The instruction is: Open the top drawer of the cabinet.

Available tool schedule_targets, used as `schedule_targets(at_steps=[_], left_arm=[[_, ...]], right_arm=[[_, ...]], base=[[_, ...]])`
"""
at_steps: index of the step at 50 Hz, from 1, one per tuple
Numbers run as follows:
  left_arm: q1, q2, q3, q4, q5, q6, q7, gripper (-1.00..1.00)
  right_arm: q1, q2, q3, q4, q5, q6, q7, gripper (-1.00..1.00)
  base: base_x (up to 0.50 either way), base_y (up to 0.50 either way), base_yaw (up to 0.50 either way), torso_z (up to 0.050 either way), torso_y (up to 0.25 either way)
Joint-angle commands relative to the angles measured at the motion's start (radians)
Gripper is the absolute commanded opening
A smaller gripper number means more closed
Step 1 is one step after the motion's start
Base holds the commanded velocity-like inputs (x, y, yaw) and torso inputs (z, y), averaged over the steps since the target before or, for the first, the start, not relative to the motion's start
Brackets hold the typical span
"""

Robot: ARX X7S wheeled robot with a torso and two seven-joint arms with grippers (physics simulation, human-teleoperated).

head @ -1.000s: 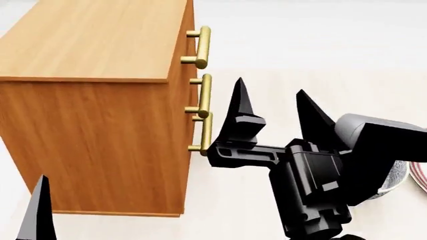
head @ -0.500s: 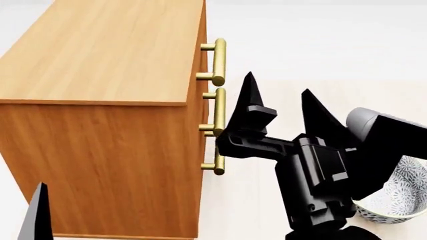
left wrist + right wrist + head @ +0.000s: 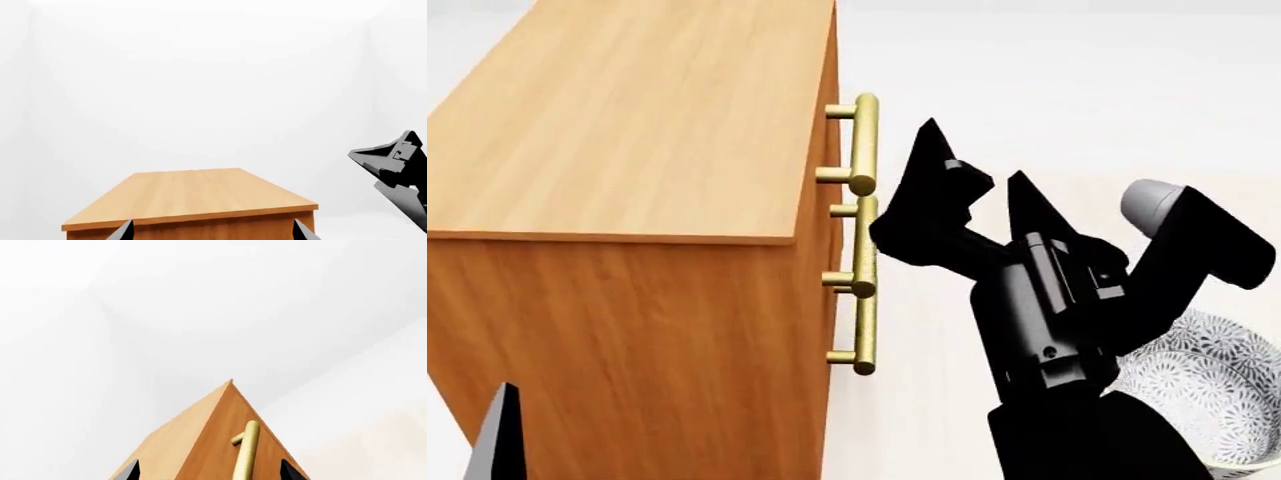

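Note:
The orange-brown cabinet (image 3: 641,120) fills the left of the head view, its flat top toward me. Three brass bar handles run down its front edge. The highest, the top drawer's handle (image 3: 864,145), stands out from the front on two posts, with a gap behind the bar. My right gripper (image 3: 974,165) stands open just right of that handle, apart from it. In the right wrist view the handle (image 3: 245,452) lies ahead, between the two fingertips of the right gripper (image 3: 210,472). My left gripper (image 3: 213,232) is open and empty, facing the cabinet's side (image 3: 200,227); one fingertip (image 3: 501,435) shows low left.
A white patterned bowl (image 3: 1214,385) stands on the floor at the lower right, behind my right arm. The two lower handles (image 3: 862,245) (image 3: 864,335) sit below the top one. Pale floor lies to the right of the cabinet front.
My right gripper has risen along the cabinet front, from beside the lowest handle to beside the top one, and its wrist has turned. The head view has shifted too.

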Motion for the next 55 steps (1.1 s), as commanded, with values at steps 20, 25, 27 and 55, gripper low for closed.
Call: schedule_targets(at_steps=[20,25,27,55], left_arm=[[-0.073,-0.347,0.289,0.016,-0.043,0.18,-0.373,1.0],[-0.13,-0.412,0.373,0.015,-0.051,0.202,-0.453,1.0],[-0.144,-0.426,0.394,0.015,-0.053,0.208,-0.471,1.0],[-0.253,-0.521,0.538,0.011,-0.054,0.25,-0.607,1.0]], right_arm=[[0.258,-0.04,-0.093,0.618,0.011,-0.266,-0.061,1.0],[0.276,-0.037,-0.11,0.67,0.012,-0.302,-0.065,1.0],[0.279,-0.036,-0.117,0.697,0.013,-0.312,-0.071,1.0],[0.314,-0.047,-0.087,0.932,0.302,-0.314,-0.17,1.0]], base=[[0.0,0.0,0.0,0.0,0.0],[0.0,0.0,0.0,0.0,0.0],[0.0,0.0,0.0,0.0,0.0],[0.0,0.0,0.0,0.0,0.0]])
